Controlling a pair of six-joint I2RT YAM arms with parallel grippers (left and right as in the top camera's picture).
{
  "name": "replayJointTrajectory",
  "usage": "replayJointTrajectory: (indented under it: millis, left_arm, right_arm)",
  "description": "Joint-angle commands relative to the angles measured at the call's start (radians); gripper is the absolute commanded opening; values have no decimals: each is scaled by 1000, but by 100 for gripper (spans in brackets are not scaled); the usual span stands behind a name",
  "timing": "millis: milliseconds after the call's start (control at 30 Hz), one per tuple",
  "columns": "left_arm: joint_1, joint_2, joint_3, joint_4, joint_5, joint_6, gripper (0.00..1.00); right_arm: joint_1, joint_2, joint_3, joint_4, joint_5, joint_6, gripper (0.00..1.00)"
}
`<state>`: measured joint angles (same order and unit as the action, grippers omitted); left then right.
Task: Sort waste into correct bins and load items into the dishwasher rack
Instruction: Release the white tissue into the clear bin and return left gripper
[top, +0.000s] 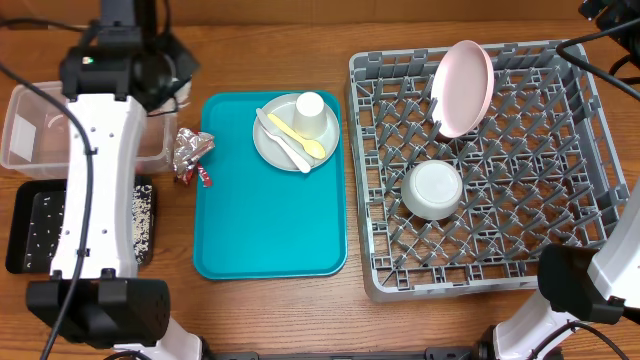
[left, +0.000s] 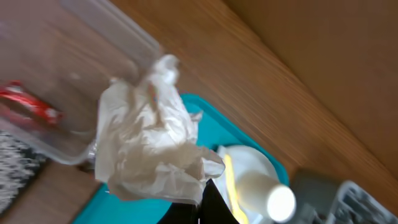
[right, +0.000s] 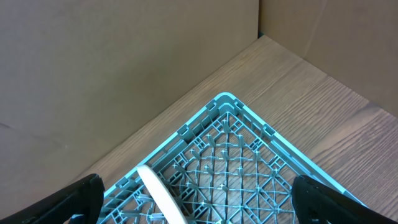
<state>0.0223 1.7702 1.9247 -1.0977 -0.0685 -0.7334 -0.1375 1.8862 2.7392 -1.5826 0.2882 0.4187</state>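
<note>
In the left wrist view my left gripper (left: 199, 210) is shut on a crumpled white tissue (left: 149, 140), held up beside the clear tub (left: 93, 43). A red-and-white packet (left: 31, 109) shows through the tub's wall. From overhead, a foil wrapper (top: 190, 148) and the red packet (top: 203, 179) lie between the clear tub (top: 25, 130) and the teal tray (top: 270, 220). The grey plate (top: 272, 150) carries the white cup (top: 310, 113), yellow spoon (top: 297, 135) and white utensil (top: 288, 150). My right gripper (right: 199, 211) hangs open over the dishwasher rack (right: 249, 149), well above the pink plate.
The rack (top: 570, 150) holds the upright pink plate (top: 463, 88) and an upturned white bowl (top: 432, 190). The black tray (top: 25, 230) with white grains sits in front of the clear tub, partly under my left arm (top: 95, 190).
</note>
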Motion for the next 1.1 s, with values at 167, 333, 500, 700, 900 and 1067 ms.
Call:
replayJointTrajectory:
  millis: [167,333,500,700,900,1067]
  left_arm:
    - [122,40,8,-20,-188,7,6]
    - [184,92,8,-13,-220,85,12]
    - [230,121,8,-14,-219,153,65]
    - [232,104,8,-37,-132,181,100]
    - [201,80,8,-78,158,231,92]
    - [89,89,8,-142,171,387,91]
  right_arm:
    - [-2,0,-3,5,10,5,100]
    - [-2,0,-3,5,10,5,100]
    - [-2,0,-3,5,10,5,100]
    - [-2,0,-3,5,10,5,100]
    - [-2,0,-3,5,10,5,100]
    - [-2,0,-3,5,10,5,100]
